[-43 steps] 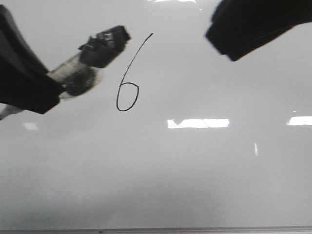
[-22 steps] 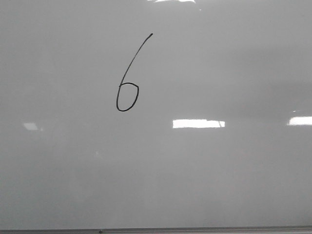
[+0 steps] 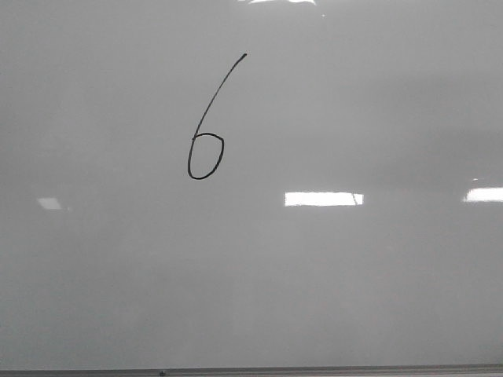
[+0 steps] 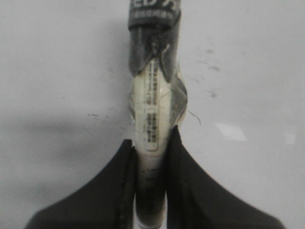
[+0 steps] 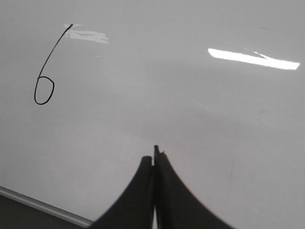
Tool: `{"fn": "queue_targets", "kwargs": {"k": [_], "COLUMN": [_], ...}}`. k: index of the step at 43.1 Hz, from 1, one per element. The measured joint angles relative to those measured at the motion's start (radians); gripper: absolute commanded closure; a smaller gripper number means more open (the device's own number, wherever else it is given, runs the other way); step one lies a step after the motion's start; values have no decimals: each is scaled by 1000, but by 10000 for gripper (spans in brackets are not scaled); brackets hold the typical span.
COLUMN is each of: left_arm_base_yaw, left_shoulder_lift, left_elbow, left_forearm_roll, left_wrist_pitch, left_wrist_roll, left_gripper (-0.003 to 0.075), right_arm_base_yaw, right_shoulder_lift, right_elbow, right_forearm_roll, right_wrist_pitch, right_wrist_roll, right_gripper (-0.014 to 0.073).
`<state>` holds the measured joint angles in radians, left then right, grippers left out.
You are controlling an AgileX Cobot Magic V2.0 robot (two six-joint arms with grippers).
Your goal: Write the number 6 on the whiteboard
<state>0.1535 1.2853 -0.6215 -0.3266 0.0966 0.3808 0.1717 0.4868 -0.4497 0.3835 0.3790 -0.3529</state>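
Front view: number 6 [image 3: 206,129] finished on whiteboard [image 3: 354,283]. Left hand [image 4: 151,143] clamped on marker [image 4: 153,102], right hand [image 5: 155,160] together. Next, likely: park marker.

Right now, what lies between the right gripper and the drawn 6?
Only bare whiteboard: in the right wrist view, nothing sits between the shut right gripper and the number 6.

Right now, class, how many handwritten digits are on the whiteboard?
1. The number 6 sits in the upper left-centre of the whiteboard in the front view; the right wrist view shows the same digit. Board areas beyond the frames cannot be checked.
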Motion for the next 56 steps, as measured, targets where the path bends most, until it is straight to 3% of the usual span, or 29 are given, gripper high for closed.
{"fn": "queue_targets", "kwargs": {"k": [7, 15, 41, 56], "left_arm_base_yaw": [0, 0, 0, 0], "left_shoulder_lift": [90, 148, 207, 207], "left_elbow": [-18, -52, -106, -108], "left_forearm_roll": [5, 11, 21, 25], "left_wrist_pitch": [-85, -90, -58, -57], "left_wrist_roll": [2, 3, 7, 12], "left_gripper": [738, 720, 246, 216], "right_arm_base_yaw": [0, 0, 0, 0], "right_shoulder_lift": [0, 0, 0, 0], "right_elbow": [0, 8, 10, 10], "right_forearm_roll": [0, 0, 0, 0], "right_wrist_pitch": [0, 0, 0, 0], "right_wrist_roll": [0, 0, 0, 0], "right_gripper": [662, 662, 662, 662]}}
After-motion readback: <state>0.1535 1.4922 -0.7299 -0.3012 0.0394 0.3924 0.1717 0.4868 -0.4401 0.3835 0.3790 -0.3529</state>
